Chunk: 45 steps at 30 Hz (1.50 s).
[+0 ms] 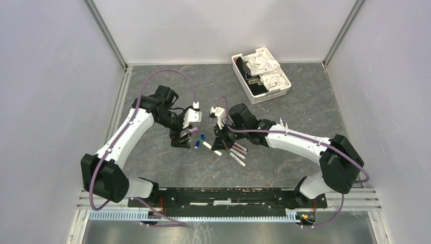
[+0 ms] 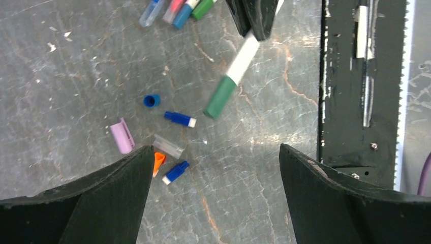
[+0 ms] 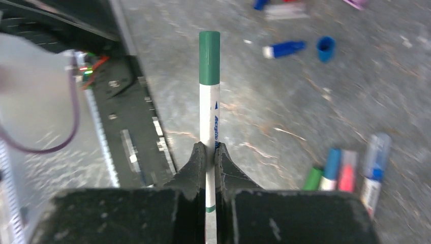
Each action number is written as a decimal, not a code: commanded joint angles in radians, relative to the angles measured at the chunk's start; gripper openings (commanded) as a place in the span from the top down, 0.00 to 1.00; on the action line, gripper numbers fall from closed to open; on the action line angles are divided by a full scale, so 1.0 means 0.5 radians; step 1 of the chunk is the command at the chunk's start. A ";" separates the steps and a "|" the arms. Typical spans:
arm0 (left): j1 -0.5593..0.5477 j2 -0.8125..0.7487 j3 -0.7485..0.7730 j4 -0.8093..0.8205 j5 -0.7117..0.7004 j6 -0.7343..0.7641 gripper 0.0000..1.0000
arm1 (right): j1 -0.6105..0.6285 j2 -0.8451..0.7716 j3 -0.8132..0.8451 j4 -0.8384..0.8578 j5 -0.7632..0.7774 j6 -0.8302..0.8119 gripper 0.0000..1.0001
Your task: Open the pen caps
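Note:
My right gripper (image 3: 210,147) is shut on the white barrel of a pen (image 3: 209,114). Its green cap (image 3: 209,57) is still on and points away from the fingers. The left wrist view shows the same pen (image 2: 243,58) slanting down from the right gripper's fingers (image 2: 256,18), green cap (image 2: 220,96) lowest. My left gripper (image 2: 216,150) is open and holds nothing, just short of that cap. Loose pen caps lie on the table: blue (image 2: 151,100), pink (image 2: 122,136), clear (image 2: 168,146), orange (image 2: 158,162). From above, both grippers (image 1: 183,138) (image 1: 219,141) meet mid-table.
Several capped pens (image 3: 345,170) lie side by side near my right gripper, also seen from above (image 1: 237,152). Two small blue stubs (image 2: 179,118) (image 2: 176,172) lie among the caps. A white basket (image 1: 237,68) of cloth stands at the back right. The black base rail (image 1: 228,195) runs along the near edge.

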 commanded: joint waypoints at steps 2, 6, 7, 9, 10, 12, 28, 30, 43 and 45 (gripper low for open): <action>-0.081 -0.032 -0.023 -0.045 0.155 0.145 0.08 | -0.019 0.076 0.178 -0.006 -0.708 -0.086 1.00; -0.127 0.011 0.000 -0.134 0.181 0.186 0.18 | -0.039 0.128 0.211 0.039 -0.825 -0.056 1.00; -0.138 0.017 0.000 -0.148 0.179 0.196 0.21 | -0.046 0.140 0.223 0.041 -0.841 -0.053 1.00; -0.158 0.025 0.000 -0.179 0.165 0.216 0.30 | -0.060 0.162 0.240 0.050 -0.857 -0.042 1.00; -0.166 0.030 0.000 -0.191 0.150 0.221 0.36 | -0.068 0.170 0.247 0.051 -0.871 -0.039 1.00; -0.178 0.043 0.000 -0.218 0.114 0.229 0.45 | -0.094 0.174 0.247 0.079 -0.885 -0.014 1.00; -0.247 0.087 0.042 -0.255 0.101 0.201 0.78 | -0.162 0.244 0.263 0.149 -1.021 0.075 1.00; -0.250 0.095 0.048 -0.255 0.081 0.196 0.95 | -0.178 0.235 0.236 0.217 -1.025 0.137 0.84; -0.250 0.082 0.139 -0.202 0.168 0.101 0.98 | -0.139 0.409 0.197 0.635 -1.089 0.497 0.65; -0.250 0.080 0.131 -0.201 0.149 0.107 0.98 | -0.151 0.404 0.189 0.617 -1.064 0.491 0.81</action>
